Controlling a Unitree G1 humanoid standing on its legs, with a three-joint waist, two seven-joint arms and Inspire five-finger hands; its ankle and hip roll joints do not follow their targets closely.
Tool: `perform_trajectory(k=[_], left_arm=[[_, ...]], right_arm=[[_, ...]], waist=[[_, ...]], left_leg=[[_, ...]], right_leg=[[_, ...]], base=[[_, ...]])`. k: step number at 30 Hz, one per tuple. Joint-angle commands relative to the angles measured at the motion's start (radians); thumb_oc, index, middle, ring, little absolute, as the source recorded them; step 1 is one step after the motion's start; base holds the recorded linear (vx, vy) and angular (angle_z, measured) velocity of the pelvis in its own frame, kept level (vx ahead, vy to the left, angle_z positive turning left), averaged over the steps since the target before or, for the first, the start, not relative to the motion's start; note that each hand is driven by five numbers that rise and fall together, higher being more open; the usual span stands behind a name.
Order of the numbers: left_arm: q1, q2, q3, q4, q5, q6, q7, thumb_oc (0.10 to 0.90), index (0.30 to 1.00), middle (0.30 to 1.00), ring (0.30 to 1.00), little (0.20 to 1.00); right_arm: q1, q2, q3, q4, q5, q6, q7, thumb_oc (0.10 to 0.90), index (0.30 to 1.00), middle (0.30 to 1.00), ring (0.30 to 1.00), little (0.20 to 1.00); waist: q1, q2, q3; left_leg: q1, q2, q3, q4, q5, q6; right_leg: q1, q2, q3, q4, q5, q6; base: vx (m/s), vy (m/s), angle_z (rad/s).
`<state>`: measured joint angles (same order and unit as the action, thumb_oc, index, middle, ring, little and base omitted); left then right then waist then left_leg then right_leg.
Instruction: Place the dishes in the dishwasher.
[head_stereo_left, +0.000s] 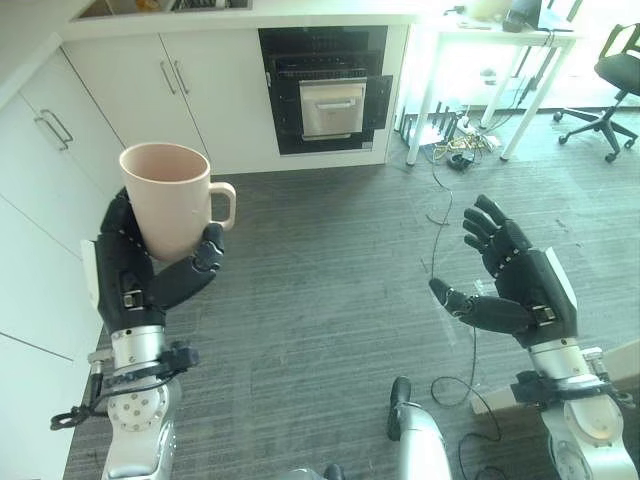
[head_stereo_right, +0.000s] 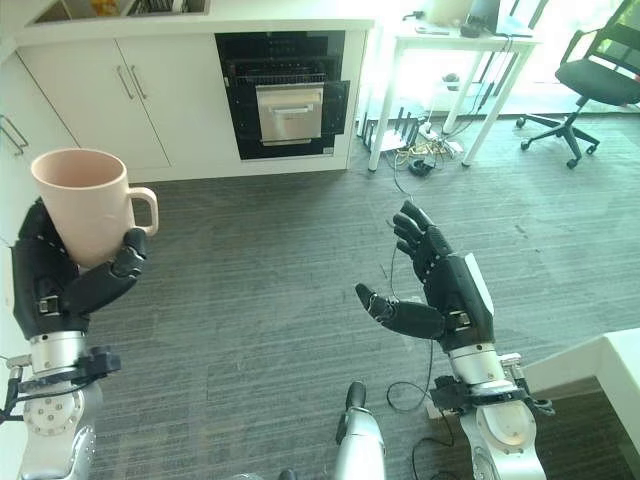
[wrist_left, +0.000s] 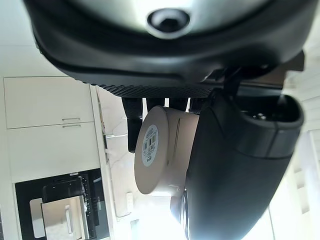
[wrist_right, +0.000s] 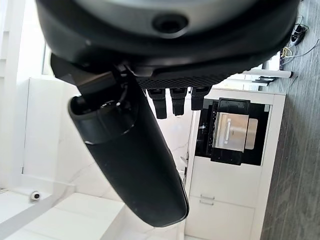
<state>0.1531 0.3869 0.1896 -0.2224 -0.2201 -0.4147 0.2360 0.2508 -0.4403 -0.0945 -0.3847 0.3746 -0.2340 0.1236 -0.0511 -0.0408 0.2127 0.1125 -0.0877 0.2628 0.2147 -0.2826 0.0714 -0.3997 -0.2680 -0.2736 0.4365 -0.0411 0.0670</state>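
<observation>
At the lower left of the frame, the left arm is rising straight up, its dark left hand (head_stereo_left: 140, 270) curling fingers and thumb around a pale mug (head_stereo_left: 170, 200) and holding it upright. At the lower right, the right arm is reaching up too, its right hand (head_stereo_left: 520, 285) empty, palm turned inward, fingers spreading straight, thumb pointing left.

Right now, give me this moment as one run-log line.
left hand: shut on mug, upright, held up | right hand: open, empty | dishwasher: across floor, not reached
</observation>
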Motion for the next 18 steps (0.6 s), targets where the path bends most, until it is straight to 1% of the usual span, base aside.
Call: perform_trajectory(k=[1, 2, 3, 4, 5, 6, 7, 8, 9, 10, 11, 12, 13, 14, 15, 17, 18], left_arm=[[-0.071, 0.097, 0.014, -0.171, 0.01, -0.077, 0.042, 0.4, 0.3, 0.3, 0.3, 0.3], [-0.069, 0.09, 0.01, -0.174, 0.003, -0.076, 0.038, 0.4, 0.3, 0.3, 0.3, 0.3], [-0.063, 0.084, 0.009, -0.176, 0.002, -0.076, 0.039, 0.4, 0.3, 0.3, 0.3, 0.3], [-0.055, 0.078, 0.01, -0.176, -0.005, -0.077, 0.041, 0.4, 0.3, 0.3, 0.3, 0.3], [-0.048, 0.066, 0.01, -0.174, -0.032, -0.08, 0.03, 0.4, 0.3, 0.3, 0.3, 0.3], [-0.049, 0.059, 0.006, -0.17, -0.051, -0.085, 0.013, 0.4, 0.3, 0.3, 0.3, 0.3], [-0.052, 0.049, -0.002, -0.163, -0.052, -0.09, 0.001, 0.4, 0.3, 0.3, 0.3, 0.3], [-0.049, 0.042, -0.005, -0.159, -0.046, -0.1, -0.007, 0.4, 0.3, 0.3, 0.3, 0.3], [-0.029, 0.035, 0.0, -0.161, -0.049, -0.114, -0.017, 0.4, 0.3, 0.3, 0.3, 0.3], [-0.019, 0.034, 0.006, -0.162, -0.058, -0.119, -0.021, 0.4, 0.3, 0.3, 0.3, 0.3], [-0.011, 0.035, 0.011, -0.158, -0.07, -0.126, -0.024, 0.4, 0.3, 0.3, 0.3, 0.3], [-0.006, 0.034, 0.012, -0.154, -0.078, -0.132, -0.029, 0.4, 0.3, 0.3, 0.3, 0.3], [-0.002, 0.036, 0.012, -0.15, -0.082, -0.138, -0.03, 0.4, 0.3, 0.3, 0.3, 0.3], [0.0, 0.042, 0.009, -0.151, -0.08, -0.139, -0.022, 0.4, 0.3, 0.3, 0.3, 0.3], [0.0, 0.043, 0.004, -0.153, -0.075, -0.139, -0.013, 0.4, 0.3, 0.3, 0.3, 0.3], [0.002, 0.039, -0.009, -0.148, -0.071, -0.148, -0.003, 0.4, 0.3, 0.3, 0.3, 0.3], [0.007, 0.034, -0.013, -0.14, -0.072, -0.169, 0.001, 0.4, 0.3, 0.3, 0.3, 0.3]], right_arm=[[-0.125, -0.036, -0.065, -0.056, 0.064, -0.089, -0.018, 0.8, 0.9, 0.9, 0.9, 0.9], [-0.123, -0.04, -0.066, -0.051, 0.07, -0.086, -0.014, 0.8, 0.9, 0.9, 0.9, 0.9], [-0.121, -0.044, -0.067, -0.048, 0.078, -0.086, -0.008, 0.8, 0.9, 0.9, 0.9, 0.9], [-0.116, -0.048, -0.069, -0.044, 0.084, -0.086, 0.004, 0.8, 0.9, 0.9, 0.9, 0.9], [-0.112, -0.048, -0.066, -0.034, 0.083, -0.093, 0.016, 0.8, 0.9, 0.9, 0.9, 0.9], [-0.11, -0.047, -0.064, -0.027, 0.075, -0.099, 0.018, 0.8, 0.9, 0.9, 0.9, 0.9], [-0.113, -0.047, -0.057, -0.022, 0.058, -0.103, 0.009, 0.8, 0.9, 0.9, 0.9, 0.9], [-0.118, -0.048, -0.052, -0.019, 0.053, -0.105, 0.002, 0.8, 0.9, 0.9, 0.9, 0.9], [-0.128, -0.047, -0.053, -0.014, 0.057, -0.099, 0.007, 0.8, 0.9, 0.9, 0.9, 0.9], [-0.133, -0.047, -0.054, -0.013, 0.055, -0.095, 0.009, 0.8, 0.9, 0.9, 0.9, 0.9], [-0.135, -0.045, -0.052, -0.009, 0.05, -0.094, 0.01, 0.8, 0.9, 0.9, 0.9, 0.9], [-0.137, -0.043, -0.05, -0.008, 0.047, -0.093, 0.009, 0.8, 0.9, 0.9, 0.9, 0.9], [-0.135, -0.04, -0.047, -0.008, 0.044, -0.091, 0.008, 0.8, 0.9, 0.9, 0.9, 0.9], [-0.127, -0.037, -0.045, -0.01, 0.041, -0.093, 0.014, 0.8, 0.9, 0.9, 0.9, 0.9], [-0.118, -0.039, -0.046, -0.012, 0.041, -0.095, 0.02, 0.8, 0.9, 0.9, 0.9, 0.9], [-0.101, -0.042, -0.045, -0.015, 0.044, -0.108, 0.027, 0.8, 0.9, 0.9, 0.9, 0.9], [-0.09, -0.055, -0.052, -0.015, 0.047, -0.119, 0.037, 0.8, 0.9, 0.9, 0.9, 0.9]], waist=[[-0.002, 0.0, -0.088], [0.006, -0.006, -0.094], [0.01, -0.009, -0.096], [0.016, -0.015, -0.091], [0.026, -0.029, -0.081], [0.029, -0.033, -0.072], [0.035, -0.029, -0.059], [0.039, -0.021, -0.048], [0.046, -0.017, -0.038], [0.046, -0.014, -0.033], [0.047, -0.008, -0.033], [0.049, -0.001, -0.034], [0.05, 0.02, -0.033], [0.051, 0.046, -0.036], [0.051, 0.056, -0.041], [0.048, 0.068, -0.052], [0.048, 0.069, -0.061]], left_leg=[[0.035, 0.211, -0.069, 0.085, 0.05, -0.137], [0.047, 0.218, -0.055, 0.085, 0.156, -0.162], [0.06, 0.222, -0.045, 0.104, 0.218, -0.177], [0.029, 0.226, -0.038, 0.197, 0.257, -0.193], [-0.054, 0.23, -0.02, 0.343, 0.297, -0.199], [-0.118, 0.251, -0.016, 0.432, 0.299, -0.197], [-0.185, 0.248, -0.032, 0.484, 0.268, -0.183], [-0.218, 0.242, -0.037, 0.486, 0.239, -0.172], [-0.222, 0.22, 0.0, 0.386, 0.219, -0.153], [-0.203, 0.213, 0.029, 0.305, 0.222, -0.148], [-0.19, 0.202, 0.05, 0.205, 0.233, -0.145], [-0.179, 0.188, 0.054, 0.104, 0.253, -0.147], [-0.214, 0.203, 0.029, 0.085, 0.238, -0.152], [-0.278, 0.234, -0.006, 0.085, 0.221, -0.162], [-0.314, 0.256, -0.021, 0.085, 0.219, -0.171], [-0.357, 0.294, -0.037, 0.085, 0.24, -0.188], [-0.37, 0.317, -0.023, 0.085, 0.257, -0.194]], right_leg=[[0.165, 0.071, -0.015, -0.136, -0.018, 0.073], [0.182, 0.08, -0.018, -0.136, -0.04, 0.048], [0.202, 0.089, -0.019, -0.136, -0.061, 0.033], [0.224, 0.099, -0.013, -0.136, -0.081, 0.014], [0.248, 0.101, -0.009, -0.136, -0.099, -0.013], [0.261, 0.105, -0.017, -0.136, -0.108, -0.028], [0.278, 0.109, -0.025, -0.136, -0.116, -0.034], [0.296, 0.118, -0.029, -0.136, -0.126, -0.034], [0.319, 0.124, -0.017, -0.136, -0.142, -0.022], [0.327, 0.127, -0.007, -0.136, -0.148, -0.015], [0.331, 0.133, 0.004, -0.136, -0.153, -0.008], [0.337, 0.139, 0.015, -0.136, -0.158, -0.002], [0.345, 0.163, 0.023, -0.136, -0.167, 0.002], [0.356, 0.19, 0.033, -0.136, -0.18, 0.004], [0.363, 0.2, 0.032, -0.136, -0.19, 0.004], [0.385, 0.214, 0.031, -0.136, -0.216, -0.002], [0.41, 0.215, 0.022, -0.136, -0.241, -0.006]], base=[[0.73, -0.544, -0.18], [0.72, -0.542, -0.3], [0.4, -0.362, -0.4], [0.35, -0.35, -0.47], [0.26, -0.339, -0.44], [0.21, -0.278, -0.35], [0.17, -0.158, -0.36], [0.28, -0.069, -0.39], [0.3, 0.006, -0.33], [0.32, 0.066, -0.3], [0.23, 0.108, -0.37], [0.24, 0.145, -0.49], [0.26, 0.206, -0.63], [0.28, 0.225, -0.56], [0.29, 0.22, -0.44], [0.3, 0.209, -0.37], [0.48, 0.369, -0.23]])
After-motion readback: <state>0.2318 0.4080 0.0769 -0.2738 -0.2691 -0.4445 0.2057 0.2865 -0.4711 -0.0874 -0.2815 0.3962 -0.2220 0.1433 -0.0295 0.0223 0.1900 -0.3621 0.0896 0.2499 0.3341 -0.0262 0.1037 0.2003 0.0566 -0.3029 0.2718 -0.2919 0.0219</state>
